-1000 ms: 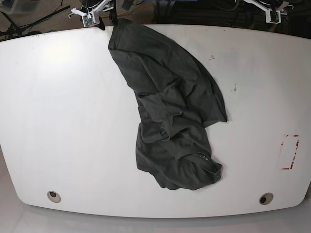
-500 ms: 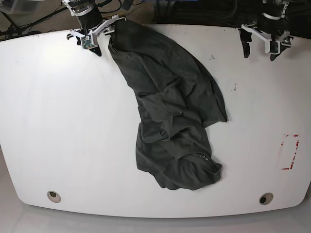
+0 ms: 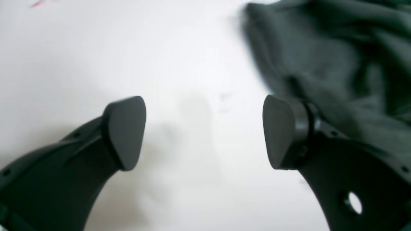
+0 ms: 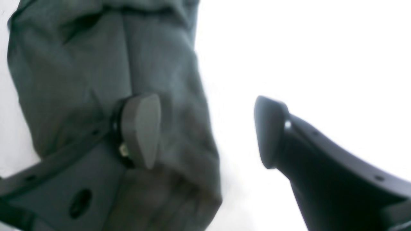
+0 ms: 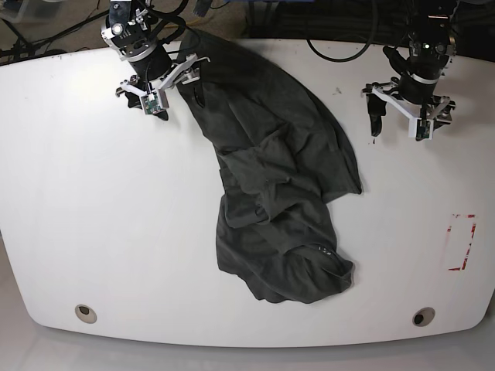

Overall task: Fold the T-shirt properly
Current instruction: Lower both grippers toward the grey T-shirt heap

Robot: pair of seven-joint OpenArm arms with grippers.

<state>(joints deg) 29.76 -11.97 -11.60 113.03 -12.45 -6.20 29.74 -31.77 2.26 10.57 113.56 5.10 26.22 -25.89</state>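
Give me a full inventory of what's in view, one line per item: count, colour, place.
T-shirt: 1, dark charcoal-grey, crumpled in the middle of the table, running from the far edge towards the near edge
Table: 1, white, under the T-shirt
Round fittings: 2, metallic with dark centres, at the table's near corners
Rectangular marking: 1, broken red, on the table at the base view's right
Left gripper: 1, dark, open, beside the T-shirt
Right gripper: 1, dark, open, above the T-shirt's far part
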